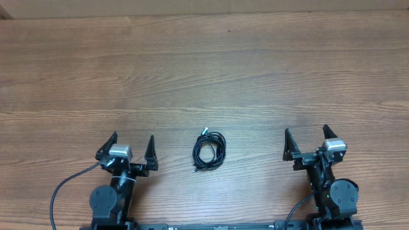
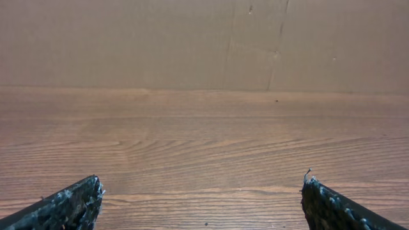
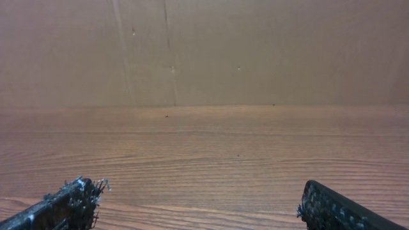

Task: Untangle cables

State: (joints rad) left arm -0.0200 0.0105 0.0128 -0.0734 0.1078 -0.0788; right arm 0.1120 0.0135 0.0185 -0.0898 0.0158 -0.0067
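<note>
The cables point(image 1: 209, 151) lie bunched in one small black coil on the wooden table point(image 1: 204, 70), near the front middle, with a silver plug tip at the coil's upper left. My left gripper point(image 1: 133, 142) is open and empty, to the left of the coil. My right gripper point(image 1: 306, 135) is open and empty, to the right of it. In the left wrist view the open fingertips point(image 2: 201, 185) frame bare wood. In the right wrist view the fingertips point(image 3: 201, 188) do the same. The coil is out of both wrist views.
A brown cardboard wall point(image 2: 204, 38) stands along the table's far edge. A thicker black arm cord point(image 1: 64, 188) loops at the front left, and another point(image 1: 297, 207) at the front right by the arm base.
</note>
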